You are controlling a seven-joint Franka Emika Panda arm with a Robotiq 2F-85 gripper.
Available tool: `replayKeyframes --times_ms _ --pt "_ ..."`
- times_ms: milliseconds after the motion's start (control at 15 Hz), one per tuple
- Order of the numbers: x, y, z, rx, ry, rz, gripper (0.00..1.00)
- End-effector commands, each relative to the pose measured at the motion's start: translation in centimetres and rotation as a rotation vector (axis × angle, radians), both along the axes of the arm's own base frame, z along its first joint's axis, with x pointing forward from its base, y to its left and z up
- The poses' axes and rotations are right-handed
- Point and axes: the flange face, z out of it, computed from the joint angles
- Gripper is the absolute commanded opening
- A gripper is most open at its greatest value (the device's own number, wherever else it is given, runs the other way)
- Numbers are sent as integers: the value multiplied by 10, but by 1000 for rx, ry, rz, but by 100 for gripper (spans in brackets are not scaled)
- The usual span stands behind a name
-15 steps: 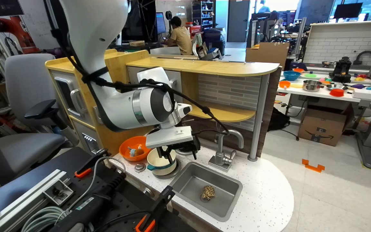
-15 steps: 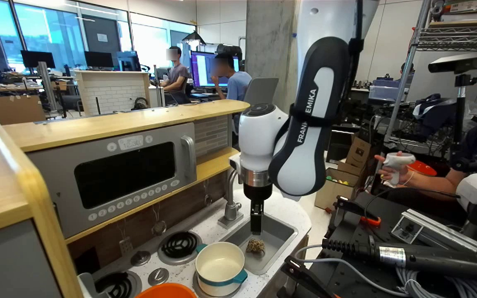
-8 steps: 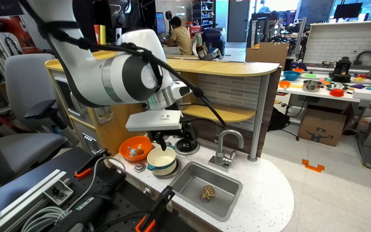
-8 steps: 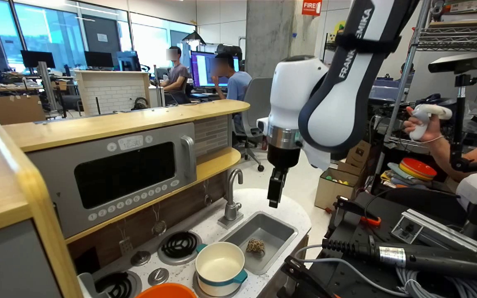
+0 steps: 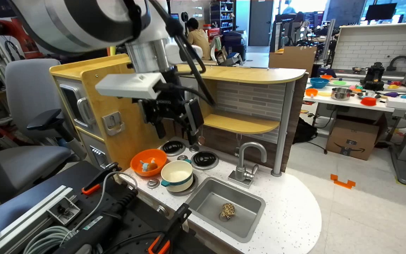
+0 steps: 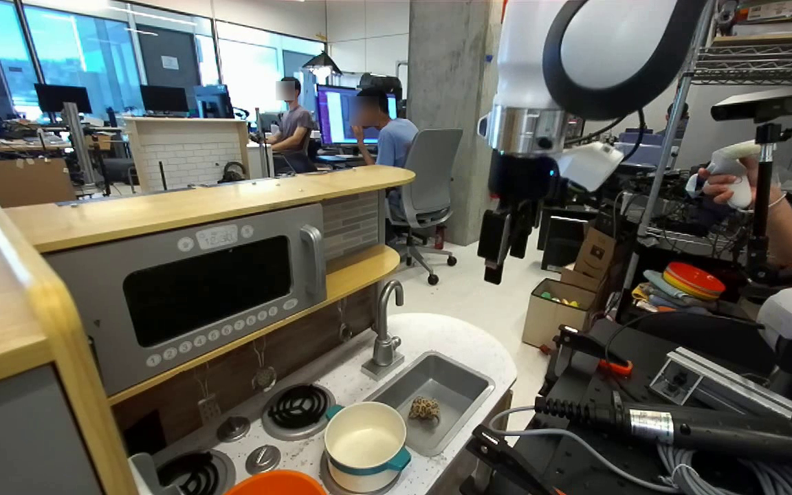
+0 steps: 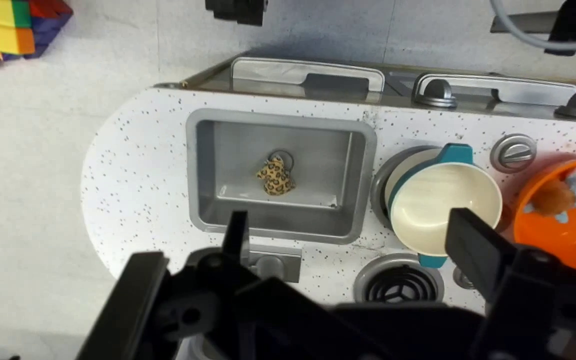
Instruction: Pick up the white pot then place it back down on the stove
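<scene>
White pot (image 5: 177, 176) sat upright on the stove (image 6: 301, 455), beside an orange bowl (image 5: 152, 154) | fingers (image 7: 473, 250) hung high, spread wide, empty | risk seemed an off-centre descent striking the bowl or tipping the pot.

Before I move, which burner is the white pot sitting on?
The front burner, between the sink and the orange bowl: the white pot covers its middle, leaving only its edge visible, whereas the two back burners show their black coils.
</scene>
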Motion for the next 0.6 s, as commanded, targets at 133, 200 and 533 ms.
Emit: replayKeyframes --times_ms 133,200,533 --pt "-26 -14 40 -72 99 -23 100" --pt "-33 -17 52 -87 116 -31 100" --pt "-46 -18 63 -100 118 -33 100"
